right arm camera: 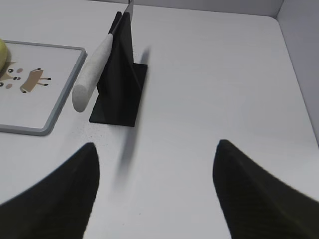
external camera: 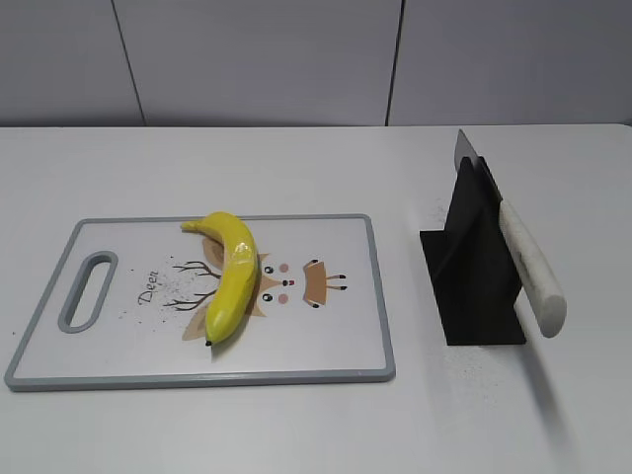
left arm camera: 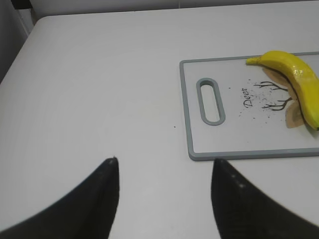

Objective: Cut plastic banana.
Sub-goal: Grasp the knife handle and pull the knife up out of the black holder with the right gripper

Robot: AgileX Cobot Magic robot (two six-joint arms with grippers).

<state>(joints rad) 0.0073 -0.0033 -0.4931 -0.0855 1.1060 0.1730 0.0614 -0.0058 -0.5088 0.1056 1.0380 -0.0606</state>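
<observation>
The yellow plastic banana (external camera: 231, 274) lies curved on a white cutting board (external camera: 118, 355) with a grey rim and a deer drawing. It also shows in the left wrist view (left arm camera: 299, 82) at the right edge. A knife with a white handle (external camera: 530, 267) rests in a black stand (external camera: 474, 272), handle toward the front; the right wrist view shows the knife (right arm camera: 92, 67) and the stand (right arm camera: 122, 87). My left gripper (left arm camera: 164, 167) is open over bare table, left of the board. My right gripper (right arm camera: 157, 149) is open over bare table, right of the stand. Neither gripper shows in the exterior view.
The board's handle slot (left arm camera: 210, 101) faces my left gripper. The white table's right edge (right arm camera: 299, 94) runs close beside my right gripper. A grey panelled wall (external camera: 296, 59) stands behind the table.
</observation>
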